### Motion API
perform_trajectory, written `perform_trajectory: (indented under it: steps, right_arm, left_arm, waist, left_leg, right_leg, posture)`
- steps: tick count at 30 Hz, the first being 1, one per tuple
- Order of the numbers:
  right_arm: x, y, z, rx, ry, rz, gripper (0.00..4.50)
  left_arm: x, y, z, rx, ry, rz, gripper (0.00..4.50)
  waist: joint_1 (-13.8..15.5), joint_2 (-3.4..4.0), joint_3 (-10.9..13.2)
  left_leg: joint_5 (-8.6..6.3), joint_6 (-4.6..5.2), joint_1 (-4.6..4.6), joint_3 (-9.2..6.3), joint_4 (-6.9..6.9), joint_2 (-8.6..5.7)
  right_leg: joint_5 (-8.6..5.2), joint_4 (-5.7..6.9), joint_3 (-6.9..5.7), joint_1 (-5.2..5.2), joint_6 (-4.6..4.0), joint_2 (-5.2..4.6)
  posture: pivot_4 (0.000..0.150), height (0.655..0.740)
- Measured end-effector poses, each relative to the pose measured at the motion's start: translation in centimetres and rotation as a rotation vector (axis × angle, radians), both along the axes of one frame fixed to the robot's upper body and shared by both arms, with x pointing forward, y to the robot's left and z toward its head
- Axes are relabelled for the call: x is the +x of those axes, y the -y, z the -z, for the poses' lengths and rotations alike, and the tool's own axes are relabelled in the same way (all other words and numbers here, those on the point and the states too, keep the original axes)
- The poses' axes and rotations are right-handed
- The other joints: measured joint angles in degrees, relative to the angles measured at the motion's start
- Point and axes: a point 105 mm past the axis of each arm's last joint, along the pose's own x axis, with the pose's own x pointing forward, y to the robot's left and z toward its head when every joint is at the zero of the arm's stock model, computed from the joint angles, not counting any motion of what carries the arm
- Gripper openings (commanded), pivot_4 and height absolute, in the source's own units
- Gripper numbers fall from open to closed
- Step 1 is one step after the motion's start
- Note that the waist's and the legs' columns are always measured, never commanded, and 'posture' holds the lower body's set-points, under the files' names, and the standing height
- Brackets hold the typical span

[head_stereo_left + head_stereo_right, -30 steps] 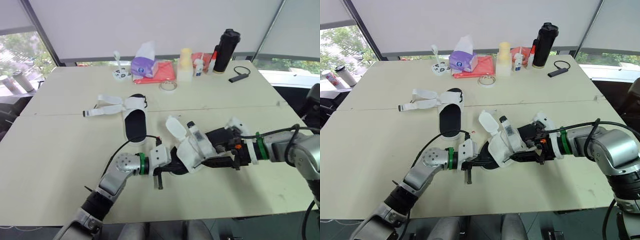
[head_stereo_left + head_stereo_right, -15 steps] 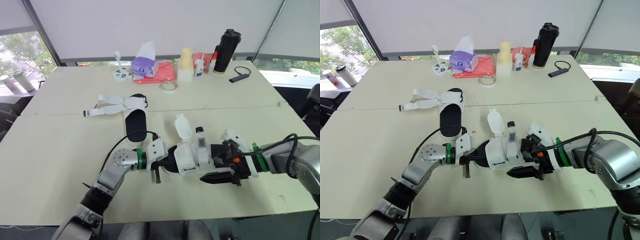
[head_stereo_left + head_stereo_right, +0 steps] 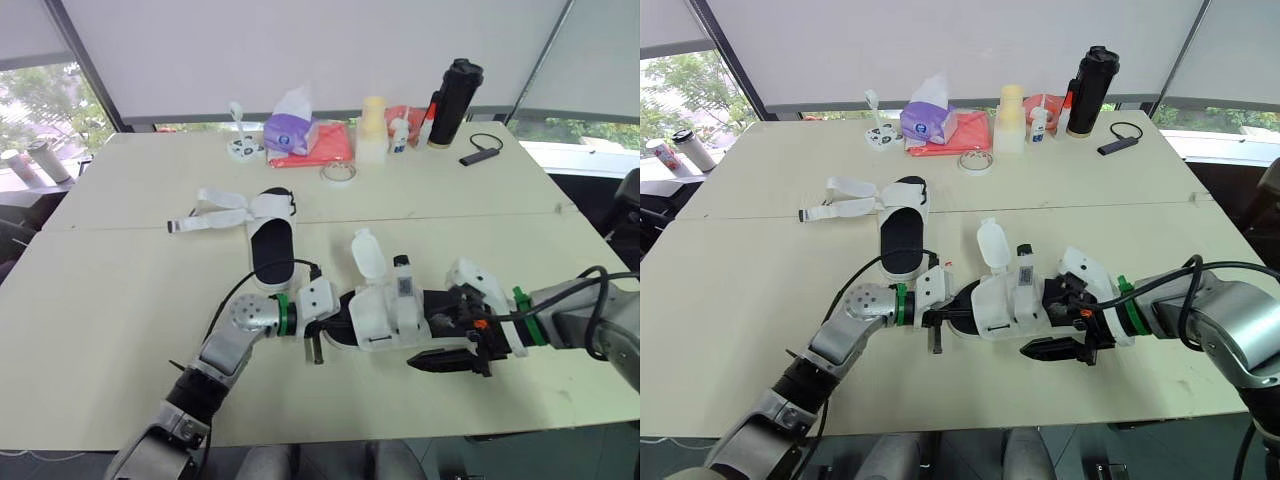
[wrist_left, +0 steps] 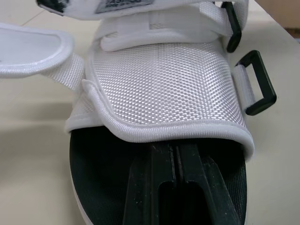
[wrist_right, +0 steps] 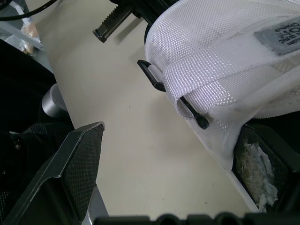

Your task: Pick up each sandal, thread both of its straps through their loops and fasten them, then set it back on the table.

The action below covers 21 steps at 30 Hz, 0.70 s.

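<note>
- The sandal [image 3: 385, 318] in hand sits on the near part of the worktop [image 3: 110, 300], between the two arms.
- The left gripper [image 4: 176, 161] is clenched. Its fingers are pressed together and lie over the black footbed, under the white mesh flap. The flap covers the tips, so I cannot say whether they pinch any part of the shoe.
- The right gripper [image 3: 430, 332] is spread wide at the other end of the sandal. One finger hangs above the worktop just beside the sole and the other is on the far side. It grasps nothing.
- Only one strap is loose. The rounded strap [image 3: 368, 255] sticks out off the shoe, and the labelled strap [image 3: 403, 285] lies folded back across it. From what I can make out, one black loop [image 4: 265, 75] at the side has the labelled strap passed through it and the other is empty.
- The second sandal [image 3: 270, 248] lies farther back on the worktop, well apart from both grippers. Its straps [image 3: 215, 212] are splayed out flat to one side, unfastened.
- I'd judge the job barely begun, with just one strap threaded and folded back, on this shoe. Only the rounded strap on this one is left to do, then it has to be set down, and then the same for the other.
</note>
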Motion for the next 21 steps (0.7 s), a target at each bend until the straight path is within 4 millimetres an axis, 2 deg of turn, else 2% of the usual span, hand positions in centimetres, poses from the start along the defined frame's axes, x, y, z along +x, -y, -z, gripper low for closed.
perform_trajectory:
  steps: [8, 11, 13, 14, 17, 19, 21]
  right_arm:
    - [0.1, 0.1, -0.1, -0.009, 0.014, 0.0, 4.42]
    - [0.4, 1.1, -0.6, -0.052, 0.036, 0.019, 4.42]
    - [0.9, 2.0, -2.1, -0.065, 0.072, 0.035, 4.42]
    - [1.5, 2.4, -3.5, -0.068, 0.118, 0.051, 4.42]
    - [3.0, 2.2, -6.9, -0.019, 0.223, 0.063, 4.42]
    - [3.8, 1.6, -7.7, 0.027, 0.233, 0.063, 4.42]
    - [4.5, 1.1, -7.5, 0.052, 0.201, 0.068, 4.42]
  left_arm:
    - [-0.4, -0.2, -0.5, 0.174, 0.167, 0.058, 0.0]
    - [-0.5, -0.1, -0.4, 0.196, 0.187, 0.055, 0.0]
    - [-0.5, 0.0, -0.4, 0.204, 0.19, 0.057, 0.0]
    - [-0.4, -0.1, -0.3, 0.209, 0.191, 0.058, 0.0]
    - [-0.4, -0.1, -0.3, 0.214, 0.191, 0.058, 0.0]
    - [-0.5, -0.1, -0.3, 0.211, 0.189, 0.057, 0.0]
    - [-0.5, 0.0, -0.3, 0.206, 0.189, 0.056, 0.0]
  waist:
    - [0.0, 0.0, 0.0]
    - [0.0, 0.0, 0.0]
    - [0.0, 0.03, 0.0]
    - [-0.1, 0.04, 0.0]
    - [-0.2, 0.02, 0.0]
    - [-0.1, 0.0, -0.1]
    - [0.0, 0.0, -0.1]
  left_leg:
    - [0.0, 0.0, 0.02, 0.0, -0.02, 0.03]
    - [0.0, -0.01, 0.03, 0.0, -0.01, 0.03]
    - [-0.01, -0.01, 0.02, 0.03, 0.0, 0.03]
    - [-0.01, -0.02, 0.05, 0.03, 0.0, 0.04]
    - [-0.02, -0.03, 0.1, 0.03, -0.01, 0.07]
    - [-0.02, -0.03, 0.09, 0.02, -0.01, 0.07]
    - [-0.01, -0.02, 0.06, 0.01, -0.02, 0.05]
  right_leg:
    - [0.0, -0.02, 0.0, 0.01, 0.0, 0.0]
    - [0.0, -0.02, 0.0, 0.03, 0.0, 0.0]
    - [0.0, -0.02, 0.01, 0.02, -0.01, 0.0]
    - [0.0, -0.03, 0.02, 0.04, -0.01, 0.0]
    - [0.0, -0.03, 0.0, 0.08, -0.01, 0.0]
    - [-0.01, -0.05, 0.0, 0.09, -0.02, 0.0]
    - [0.0, -0.07, 0.01, 0.07, -0.02, -0.01]
  posture:
    - [0.15, 0.7296]
    - [0.15, 0.7296]
    - [0.15, 0.7296]
    - [0.15, 0.7296]
    - [0.15, 0.7296]
    - [0.15, 0.7296]
    - [0.15, 0.7296]
